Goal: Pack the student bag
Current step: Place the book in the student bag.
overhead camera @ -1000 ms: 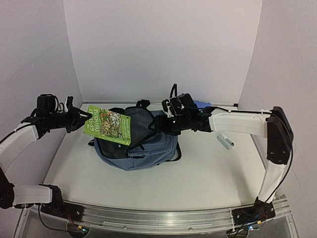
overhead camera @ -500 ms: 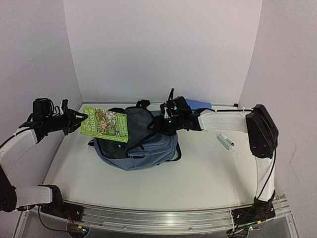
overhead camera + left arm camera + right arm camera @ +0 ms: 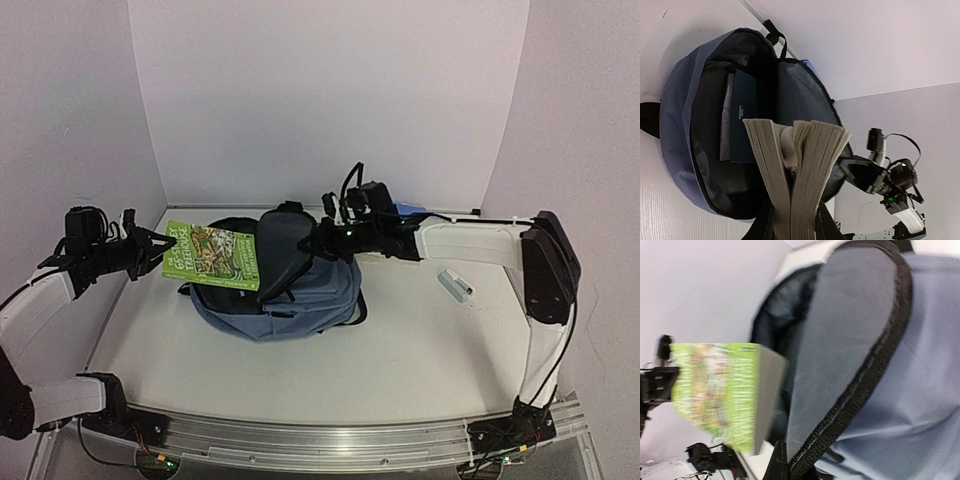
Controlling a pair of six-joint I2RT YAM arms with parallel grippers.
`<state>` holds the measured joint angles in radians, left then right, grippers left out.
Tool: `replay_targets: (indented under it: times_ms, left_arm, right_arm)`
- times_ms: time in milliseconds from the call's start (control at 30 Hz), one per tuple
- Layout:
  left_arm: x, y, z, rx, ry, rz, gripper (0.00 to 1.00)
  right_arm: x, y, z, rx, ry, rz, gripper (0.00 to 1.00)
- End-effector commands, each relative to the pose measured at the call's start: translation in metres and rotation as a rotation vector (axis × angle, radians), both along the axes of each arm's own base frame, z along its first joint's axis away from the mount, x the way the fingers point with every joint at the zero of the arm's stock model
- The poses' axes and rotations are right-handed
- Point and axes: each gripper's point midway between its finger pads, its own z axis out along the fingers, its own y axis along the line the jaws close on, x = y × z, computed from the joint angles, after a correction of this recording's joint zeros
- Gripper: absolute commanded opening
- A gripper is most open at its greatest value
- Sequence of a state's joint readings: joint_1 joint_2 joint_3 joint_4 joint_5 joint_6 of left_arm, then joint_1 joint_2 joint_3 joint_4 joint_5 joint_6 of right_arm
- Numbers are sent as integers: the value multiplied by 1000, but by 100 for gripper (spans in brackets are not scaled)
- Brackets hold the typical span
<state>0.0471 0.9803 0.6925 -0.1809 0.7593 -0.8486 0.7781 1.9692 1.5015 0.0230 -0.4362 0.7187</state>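
The student bag (image 3: 300, 295) lies on the white table (image 3: 420, 340), near the middle and a bit to the left. It is slate blue and its top is open.

The right end effector (image 3: 322, 240) is pinched tight on the black edge of the bag's flap (image 3: 280, 235). It holds the flap up in the air, so the dark inside shows.

The left end effector (image 3: 158, 250) grips a green book (image 3: 213, 255) by its left edge, with one finger on each side. The book hangs over the open mouth of the bag and is not inside. In the left wrist view its pages fan apart a little, and a dark book (image 3: 745, 120) lies flat inside the bag.

A blue notebook (image 3: 410, 211) peeks out behind the right arm. A small clear thing (image 3: 455, 285) lies on the table to the right, well apart from the bag.
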Motion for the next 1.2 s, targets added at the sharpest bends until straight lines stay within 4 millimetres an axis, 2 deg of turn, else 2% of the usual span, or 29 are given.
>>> replay_targets:
  times_ms: [0, 233, 367, 567, 667, 833, 967, 1167]
  left_arm:
    - [13, 6, 30, 10, -127, 35, 0]
    - [40, 6, 25, 11, -124, 29, 0]
    - [48, -5, 17, -3, -115, 7, 0]
    - [49, -49, 0, 2, -85, -54, 0]
    - [50, -65, -10, -18, -70, -61, 0]
    - [57, -91, -15, -42, -105, -52, 0]
    - [64, -120, -15, -68, -140, -51, 0]
    - [70, -163, -37, -54, -108, -104, 0]
  right_arm:
    - [-23, -3, 104, 155, -179, 45, 0]
    - [-44, 11, 126, 185, -224, 97, 0]
    - [-54, 22, 139, 204, -252, 127, 0]
    - [-64, 38, 150, 228, -272, 158, 0]
    - [-71, 48, 156, 245, -281, 181, 0]
    - [-79, 63, 156, 258, -285, 213, 0]
    - [-78, 64, 152, 255, -282, 201, 0]
    - [-78, 60, 148, 249, -282, 186, 0]
